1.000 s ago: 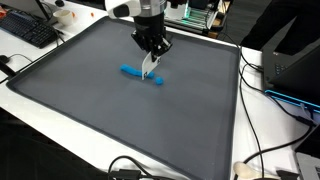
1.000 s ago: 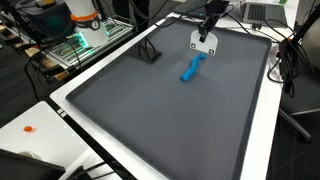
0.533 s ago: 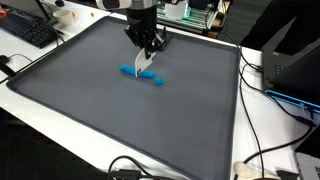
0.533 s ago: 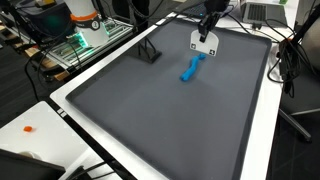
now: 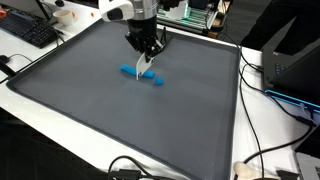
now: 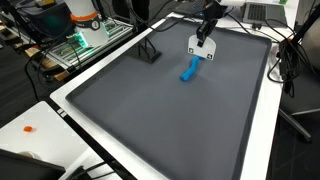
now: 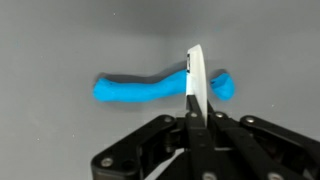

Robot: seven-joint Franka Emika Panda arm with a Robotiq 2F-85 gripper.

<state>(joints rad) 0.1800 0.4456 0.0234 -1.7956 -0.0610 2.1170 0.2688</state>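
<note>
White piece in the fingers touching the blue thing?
Cannot tell. Wrist view: the white piece overlaps the blue thing; both exterior views are too small to show contact or gap.

Probably a robotics lab: a keyboard [image 5: 30, 32], loose cables [image 5: 130, 165] and lit electronics [image 6: 85, 38].

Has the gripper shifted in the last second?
Yes. The gripper, shut on a white card, slid slightly leftward in this view along the unmoved blue piece.

Keyboard [image 5: 28, 30], cables [image 5: 263, 150], black stand [image 6: 150, 51]
</note>
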